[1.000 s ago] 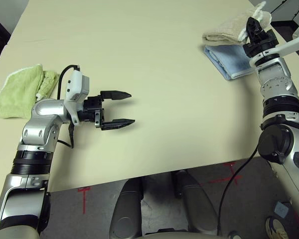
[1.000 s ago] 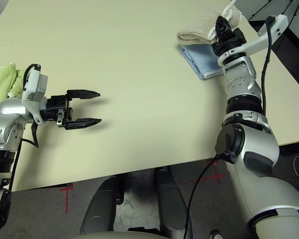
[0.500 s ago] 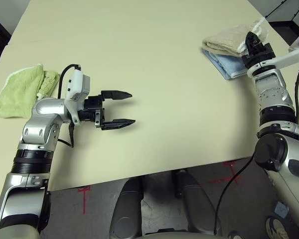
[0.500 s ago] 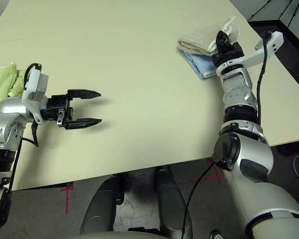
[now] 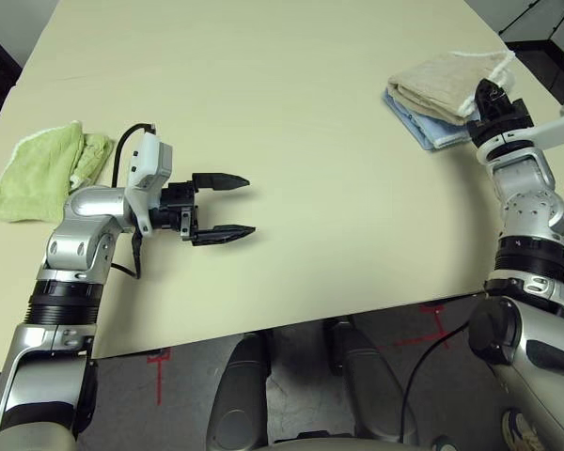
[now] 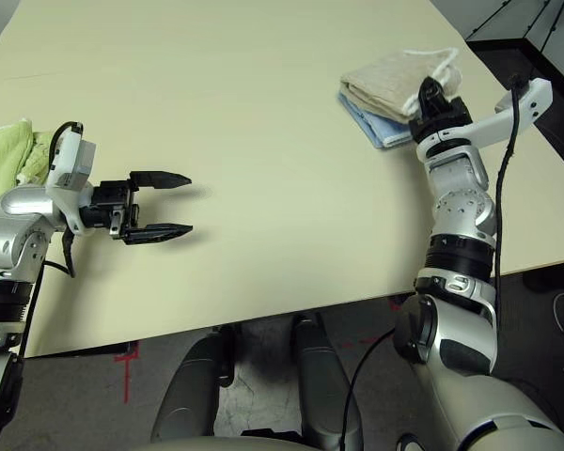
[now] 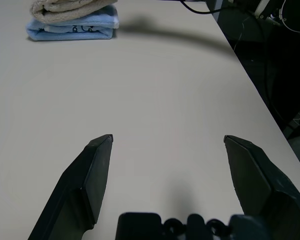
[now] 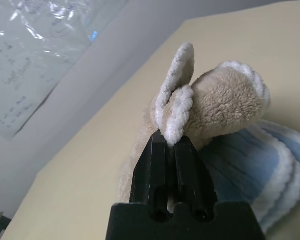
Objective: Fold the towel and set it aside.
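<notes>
While the folded towel (image 5: 445, 80) lies on top of the folded blue towel (image 5: 432, 130) near the desk's (image 5: 310, 113) far right corner, the right hand (image 8: 170, 141) is pinched shut on a white-edged corner of it. In the right wrist view the two black fingers (image 8: 187, 162) are pressed together, and the tan terry corner with its white stitched edge stands up from between their tips. Below and beside that pinched corner, the rounded fold of the towel rests on the blue layers. From the head views the right hand (image 5: 490, 97) sits at the towel's near right edge, with its silver forearm rising from the desk's right side.

Over on the left, the left hand (image 5: 219, 207) hangs just above bare desk, its fingers spread wide and pointing toward the desk's middle, holding nothing. Its wrist view shows both black fingers (image 7: 92, 170) well apart over the empty surface, with the two stacked towels far ahead across the desk. A crumpled green towel (image 5: 42, 169) lies at the desk's left edge, just behind the left arm.
</notes>
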{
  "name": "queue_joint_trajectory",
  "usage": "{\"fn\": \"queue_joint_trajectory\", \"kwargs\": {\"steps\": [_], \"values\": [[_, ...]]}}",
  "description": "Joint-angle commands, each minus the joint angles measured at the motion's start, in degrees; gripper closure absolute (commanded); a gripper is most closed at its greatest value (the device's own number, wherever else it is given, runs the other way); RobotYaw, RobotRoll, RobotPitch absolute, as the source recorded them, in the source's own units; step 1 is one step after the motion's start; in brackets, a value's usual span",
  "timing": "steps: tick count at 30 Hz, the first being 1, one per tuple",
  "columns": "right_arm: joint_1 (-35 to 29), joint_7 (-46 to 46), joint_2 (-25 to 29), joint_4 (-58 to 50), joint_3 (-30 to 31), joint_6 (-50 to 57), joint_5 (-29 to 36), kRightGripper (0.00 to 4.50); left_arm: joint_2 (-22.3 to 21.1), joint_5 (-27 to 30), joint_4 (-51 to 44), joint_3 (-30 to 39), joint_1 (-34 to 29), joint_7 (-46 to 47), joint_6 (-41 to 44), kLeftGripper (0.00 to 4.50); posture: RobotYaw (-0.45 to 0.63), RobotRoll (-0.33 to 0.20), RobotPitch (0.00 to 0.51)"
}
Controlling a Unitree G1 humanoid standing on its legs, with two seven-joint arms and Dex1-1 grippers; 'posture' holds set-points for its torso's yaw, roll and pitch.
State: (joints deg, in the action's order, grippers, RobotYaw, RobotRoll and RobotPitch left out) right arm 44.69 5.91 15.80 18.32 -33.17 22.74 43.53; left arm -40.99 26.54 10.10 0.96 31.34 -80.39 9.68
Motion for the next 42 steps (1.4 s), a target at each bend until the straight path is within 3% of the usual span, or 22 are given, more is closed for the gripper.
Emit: {"fn": "queue_joint_trajectory", "kwargs": {"steps": [1,5,8,18,21,24,30,35,39,42], "values": [[-2.63,-4.05,0.3,-3.51,-0.65,4.85,1.88,4.49,0.09,-1.34,0.84,-0.86,0.12,-0.37,-0.82,0.0,-0.05,0.0,0.243],[-3.65,-10.13,-1.03,-5.9,-1.81,8.27,3.86,4.49,0.13,-1.8,0.82,-0.9,-0.1,-0.3,-1.03,0.0,-0.05,0.0,0.245],[-3.46,-14.81,-2.49,-6.86,-2.91,9.24,5.03,3.71,0.12,-1.88,0.69,-0.83,-0.17,-0.29,-0.9,0.0,-0.05,0.0,0.246],[-3.53,-23.81,-4.06,-9.86,-2.98,13.04,8.38,0.04,-0.14,-1.97,0.38,-0.75,-0.29,-0.24,-0.6,0.0,-0.04,0.0,0.238],[-4.51,-27.26,-3.43,-12.09,-2.76,15.61,8.43,0.04,0.18,-1.82,0.35,-0.66,-0.14,0.35,-0.08,0.0,-0.05,0.0,0.234],[-6.22,-24.29,-0.23,-15.79,-0.65,18.52,7.99,0.04,1.02,-0.7,0.09,0.15,0.27,2.04,1.81,0.0,-0.05,0.0,0.225],[-10.68,-9.03,12.4,-21.72,9.67,17.96,-0.32,0.04,4.29,2.0,0.44,3.97,3.18,10.59,7.54,0.0,-0.07,0.0,0.217],[-10.87,-5.97,17.38,-21.36,13.53,15.1,-8.67,0.04,5.98,1.99,0.36,5.89,4.0,16.79,10.06,0.0,-0.06,0.0,0.212],[-6.14,-0.78,15.87,-15.86,16.6,4.82,-14.69,0.04,8.21,1.12,1.2,8.03,5.24,25.37,12.15,0.0,-0.05,0.0,0.208],[-1.32,5.63,12.58,-4.59,19.64,-8.99,-19.82,0.04,11.1,-1.82,4.17,9.88,6.59,34.65,9.57,0.0,-0.04,0.0,0.208]]}}
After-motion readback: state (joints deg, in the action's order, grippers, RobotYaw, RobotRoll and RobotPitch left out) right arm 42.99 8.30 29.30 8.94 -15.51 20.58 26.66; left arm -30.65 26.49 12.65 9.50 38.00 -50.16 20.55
